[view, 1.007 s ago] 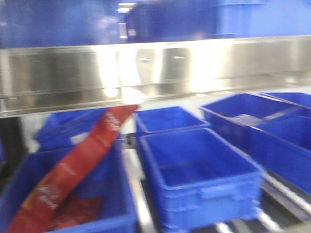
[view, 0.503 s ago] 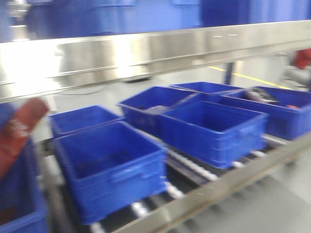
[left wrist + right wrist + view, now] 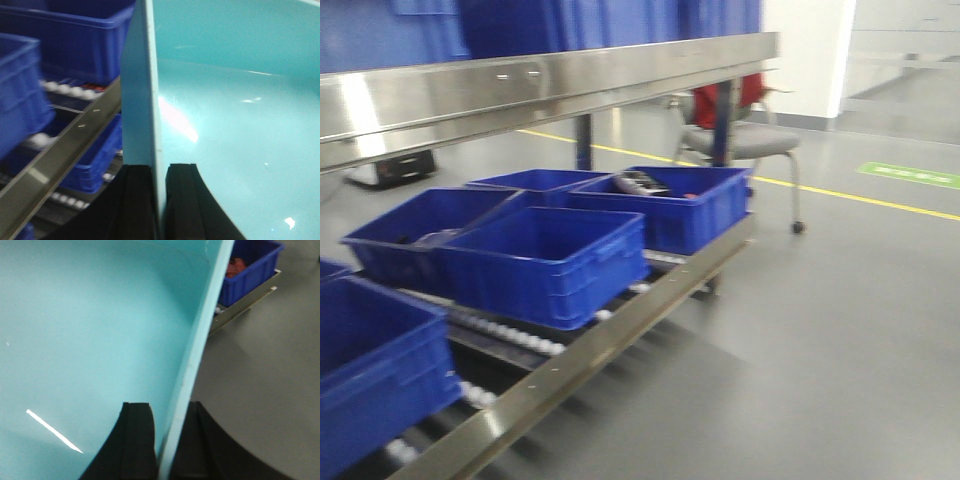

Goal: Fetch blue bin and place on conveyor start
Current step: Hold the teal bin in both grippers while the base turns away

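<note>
"Looking out the front camera, what was there?" asked Ben.

"Dark royal-blue plastic bins (image 3: 542, 262) sat on a roller rack (image 3: 515, 335) under a shiny steel shelf rail (image 3: 520, 85). A grey chair (image 3: 740, 140) stood behind. No arms showed there, and no wide dark grey-black belt either," said Mia.

"And the left wrist camera?"

"The left gripper (image 3: 159, 200) had its two black fingers (image 3: 135, 200) squeezed tight on a thin wall of the pale turquoise-blue plastic tub (image 3: 230, 125). One finger was outside and one inside. The rack bins were just beside it."

"The right wrist?"

"Same thing. The right gripper (image 3: 167, 445) pinched another wall of the tub, with grey floor (image 3: 260, 390) below."

"So which step was it?"

"I think the fetching was done and the carrying was on. The tub seemed to hang in the air between both arms. Next, the robot would need to find the belt, hold both sides level, lower the tub flat onto it, and only then let go."
</note>
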Tool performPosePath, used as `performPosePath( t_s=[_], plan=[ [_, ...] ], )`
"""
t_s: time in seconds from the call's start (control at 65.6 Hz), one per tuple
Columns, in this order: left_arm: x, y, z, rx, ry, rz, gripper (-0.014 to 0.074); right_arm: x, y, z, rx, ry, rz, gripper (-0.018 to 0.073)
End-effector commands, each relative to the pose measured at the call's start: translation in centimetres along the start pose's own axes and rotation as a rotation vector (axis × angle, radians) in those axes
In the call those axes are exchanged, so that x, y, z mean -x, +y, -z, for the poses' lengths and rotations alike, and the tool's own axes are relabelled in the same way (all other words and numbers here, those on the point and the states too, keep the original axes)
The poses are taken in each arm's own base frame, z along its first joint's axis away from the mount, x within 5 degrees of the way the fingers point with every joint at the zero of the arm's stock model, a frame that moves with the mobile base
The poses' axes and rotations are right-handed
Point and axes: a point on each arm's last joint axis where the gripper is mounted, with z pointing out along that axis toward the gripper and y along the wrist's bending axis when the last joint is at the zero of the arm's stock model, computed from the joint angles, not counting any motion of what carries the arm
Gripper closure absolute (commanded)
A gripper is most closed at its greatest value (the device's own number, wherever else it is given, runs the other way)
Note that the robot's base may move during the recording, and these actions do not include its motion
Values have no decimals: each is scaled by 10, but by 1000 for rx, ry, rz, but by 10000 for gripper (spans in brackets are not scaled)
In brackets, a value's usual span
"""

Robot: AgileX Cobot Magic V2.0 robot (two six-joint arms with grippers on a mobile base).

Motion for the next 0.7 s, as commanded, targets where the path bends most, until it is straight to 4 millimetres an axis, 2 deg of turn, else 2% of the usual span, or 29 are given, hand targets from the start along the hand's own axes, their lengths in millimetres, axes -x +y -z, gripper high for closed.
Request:
performPosePath(
  t_s=[0.0, 0.686],
  plan=[
    [11, 2, 8, 17, -88, -24, 708, 5, -6, 9, -49, -46, 54, 711],
    [11, 2, 8, 17, -88, -24, 708, 5, -6, 9, -49, -46, 54, 711]
  ],
)
